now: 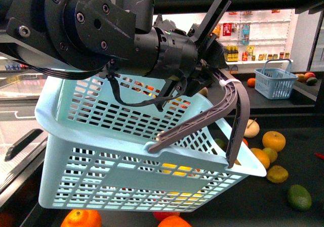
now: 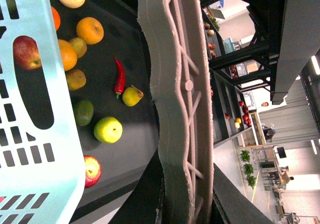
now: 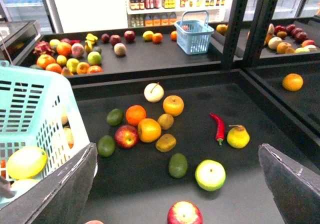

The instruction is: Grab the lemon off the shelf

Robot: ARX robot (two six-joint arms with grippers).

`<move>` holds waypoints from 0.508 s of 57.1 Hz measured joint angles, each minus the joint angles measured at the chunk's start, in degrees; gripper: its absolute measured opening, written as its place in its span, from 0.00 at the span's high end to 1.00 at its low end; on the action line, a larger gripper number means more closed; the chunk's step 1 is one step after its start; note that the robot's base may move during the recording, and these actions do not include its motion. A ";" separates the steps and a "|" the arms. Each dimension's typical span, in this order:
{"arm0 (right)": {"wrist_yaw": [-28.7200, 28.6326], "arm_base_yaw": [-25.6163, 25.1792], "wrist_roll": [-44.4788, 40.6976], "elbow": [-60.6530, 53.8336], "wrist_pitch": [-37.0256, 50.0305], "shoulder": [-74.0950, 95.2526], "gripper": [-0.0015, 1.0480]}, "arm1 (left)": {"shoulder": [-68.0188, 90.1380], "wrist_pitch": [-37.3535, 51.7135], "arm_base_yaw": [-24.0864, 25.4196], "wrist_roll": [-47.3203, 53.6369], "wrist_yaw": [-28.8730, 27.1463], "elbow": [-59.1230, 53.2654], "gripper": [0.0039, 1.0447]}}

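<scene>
Supermarket aisle; black shelf (image 3: 260, 109) tray strewn with loose fruit (image 3: 149, 130). Yellow lemon (image 3: 26, 162) lies inside the pale blue basket (image 1: 126, 179), lower left of right wrist view, so the pick is judged done. Left jaws closed on the handle (image 1: 237, 110); right jaws wide open, empty. White bottle shelves (image 3: 150, 1) behind.

I see a pale blue basket (image 1: 126, 151) patterned with rows of slots, its latticed handle (image 1: 238, 110) brownish mauve. The lemon (image 3: 26, 161) is bright yellow. The shelf (image 3: 270, 134) trays read black under a red chilli (image 3: 218, 127), a deep orange orange (image 3: 135, 114) and a green-yellow apple (image 3: 210, 175).
</scene>
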 joint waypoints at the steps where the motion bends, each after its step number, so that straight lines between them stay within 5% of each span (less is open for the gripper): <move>1: 0.66 0.44 -0.11 -0.33 -0.20 -0.68 0.07 | 0.00 0.00 0.00 0.00 0.00 0.00 0.89; 4: 2.29 2.45 -0.42 -2.43 -1.25 -4.87 0.09 | 0.00 0.00 0.00 0.00 0.02 0.00 0.89; 11: -13.16 2.32 -1.92 -8.22 -3.10 -14.38 0.27 | 0.00 0.00 -0.02 -0.02 0.15 0.00 0.89; 16: -15.08 2.12 -2.49 -11.91 -5.73 -19.76 0.40 | 0.00 0.00 -0.09 0.00 0.26 0.00 0.89; 25: -19.69 -2.19 -2.71 -16.06 -15.06 -32.72 0.68 | 0.00 0.00 -0.09 0.04 0.00 0.00 0.89; 29: -27.02 -8.15 -2.86 -16.48 -16.33 -36.06 0.82 | 0.00 0.00 -0.09 0.04 -0.15 0.00 0.89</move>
